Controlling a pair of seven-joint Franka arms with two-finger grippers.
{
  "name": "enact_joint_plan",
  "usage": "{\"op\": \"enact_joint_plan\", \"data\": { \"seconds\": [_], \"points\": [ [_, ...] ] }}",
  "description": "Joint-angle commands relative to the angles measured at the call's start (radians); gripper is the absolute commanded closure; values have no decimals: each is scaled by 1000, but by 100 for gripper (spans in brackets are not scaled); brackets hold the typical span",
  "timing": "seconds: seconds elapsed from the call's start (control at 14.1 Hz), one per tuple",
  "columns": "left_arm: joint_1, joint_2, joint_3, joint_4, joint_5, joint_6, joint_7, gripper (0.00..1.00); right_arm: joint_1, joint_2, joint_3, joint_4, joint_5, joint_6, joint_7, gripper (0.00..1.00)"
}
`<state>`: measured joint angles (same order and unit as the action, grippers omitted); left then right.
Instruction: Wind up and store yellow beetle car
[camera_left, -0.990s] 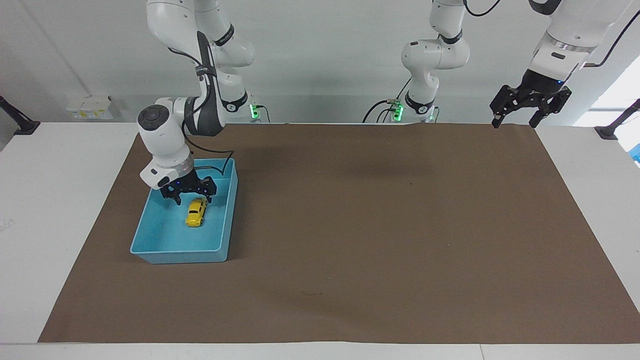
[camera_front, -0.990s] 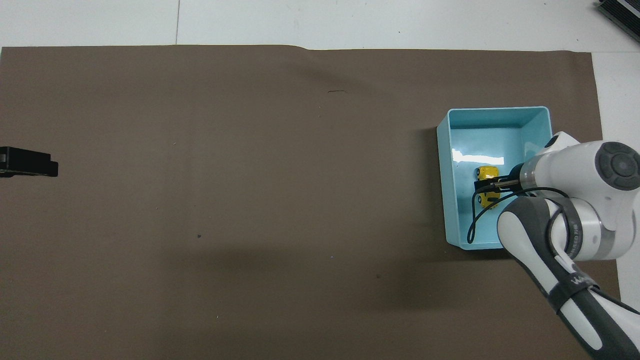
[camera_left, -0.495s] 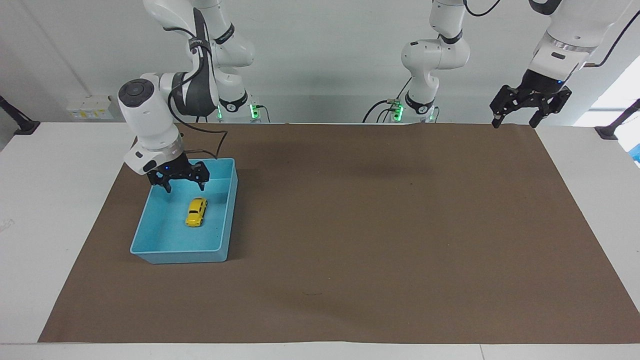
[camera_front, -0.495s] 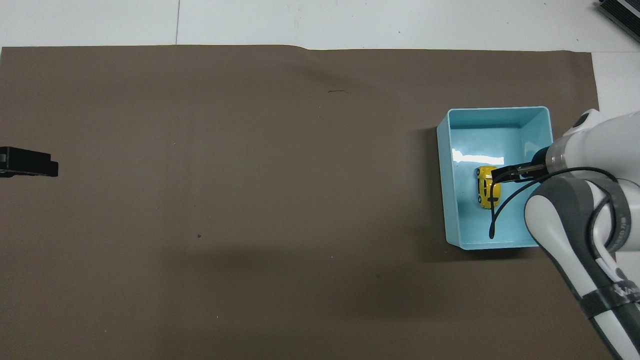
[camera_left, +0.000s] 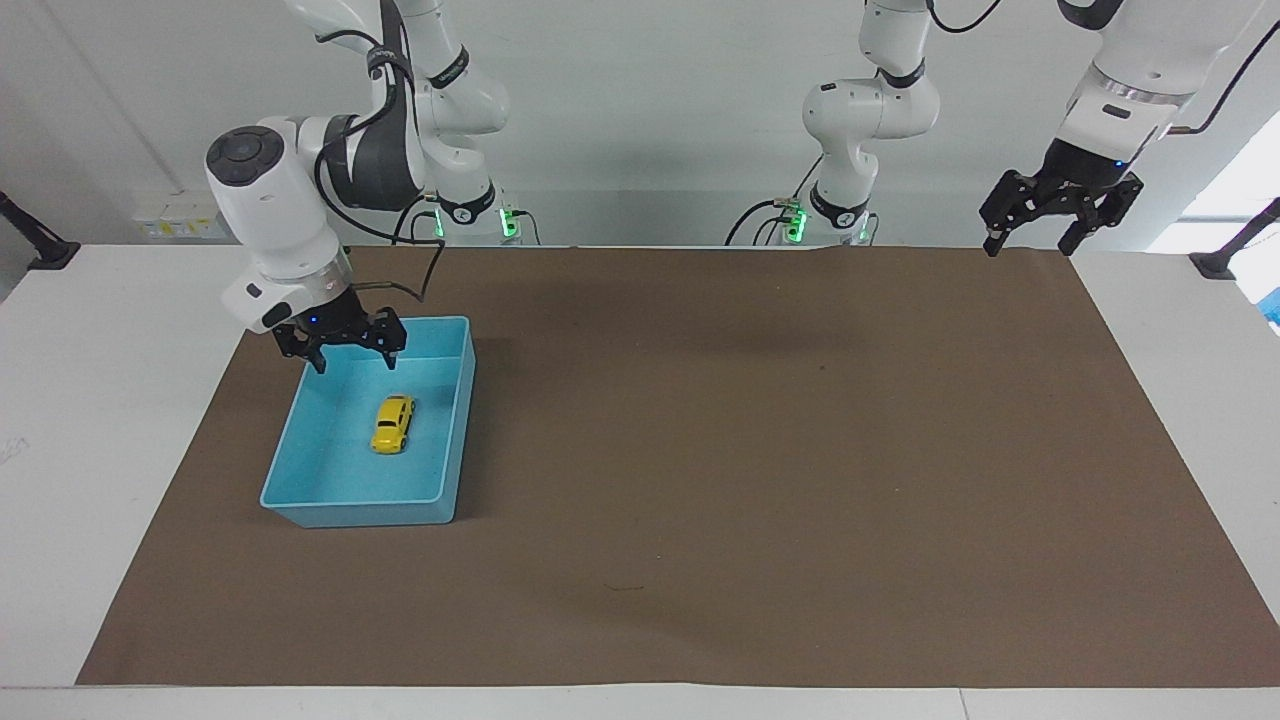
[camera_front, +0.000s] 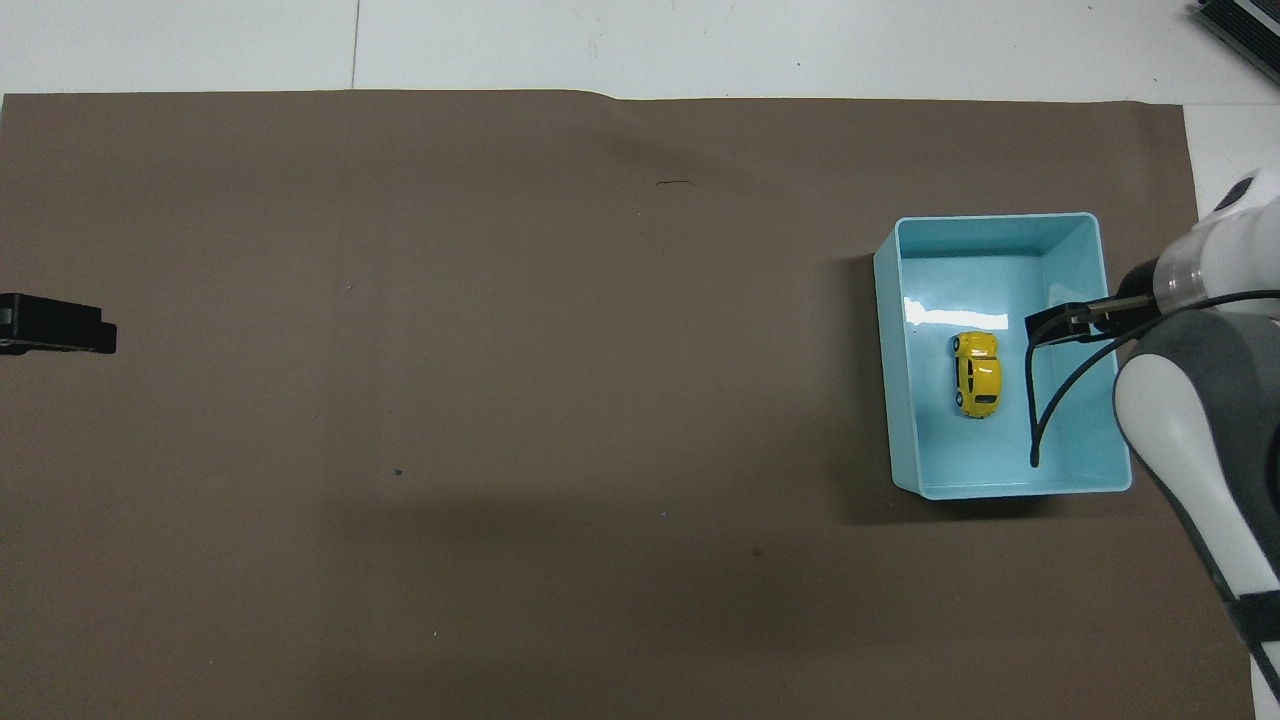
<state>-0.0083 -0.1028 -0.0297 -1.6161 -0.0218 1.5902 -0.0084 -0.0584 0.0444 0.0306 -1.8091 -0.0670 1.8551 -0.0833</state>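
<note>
One yellow beetle car (camera_left: 393, 423) sits on its wheels near the middle of the blue bin (camera_left: 300, 485), which is on the brown mat (camera_left: 760, 450) toward the right arm's end. Right gripper (camera_left: 345, 361) hangs over the bin's edge, fingers spread, holding nothing. Left gripper (camera_left: 1030, 243) waits over the mat's side edge, also spread.

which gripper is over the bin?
The right gripper, open above the blue bin that holds the yellow beetle car. The left gripper waits, open, over the mat's side edge.

Both tools open and raised: right tool (camera_left: 355, 355), left tool (camera_left: 1030, 242).
</note>
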Motion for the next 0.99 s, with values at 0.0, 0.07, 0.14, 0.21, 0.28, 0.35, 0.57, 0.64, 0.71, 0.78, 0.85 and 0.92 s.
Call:
{"op": "enact_joint_plan", "data": {
  "seconds": [0.0,0.07,0.14,0.21,0.28,0.35,0.57,0.64,0.71,0.78,0.85,0.92],
  "points": [
    [16,-6,-10,-5,-4,-4,7,0,0,5,11,82,-17,-91,39,0],
    [16,-5,-10,-5,-4,-4,7,0,3,6,12,108,-16,-123,39,0],
    [16,-6,-10,-5,-4,-4,7,0,3,6,11,132,-4,-154,40,0],
    [18,-6,-10,-5,-4,-4,7,0,3,5,11,154,2,-181,40,0],
    [18,-6,-10,-5,-4,-4,7,0,3,5,11,180,4,-213,40,0],
    [16,-6,-10,-5,-4,-4,7,0,3,3,8,207,6,-244,48,0],
    [16,-5,-10,-5,-4,-4,7,0,-4,-23,3,206,50,-258,86,0],
    [16,-6,-10,-5,-4,-4,7,0,-6,-35,5,186,53,-252,91,0],
    [18,-6,-10,-5,-4,-4,7,0,-5,-49,3,166,53,-248,91,0],
    [16,-6,-10,-5,-4,-4,7,0,-5,-51,5,163,53,-248,93,0],
    [16,-6,-10,-5,-4,-4,7,0,-3,-51,5,163,53,-248,94,0],
    [16,-6,-10,-5,-4,-4,7,0,-1,-52,5,162,53,-246,109,0]
  ]
}}
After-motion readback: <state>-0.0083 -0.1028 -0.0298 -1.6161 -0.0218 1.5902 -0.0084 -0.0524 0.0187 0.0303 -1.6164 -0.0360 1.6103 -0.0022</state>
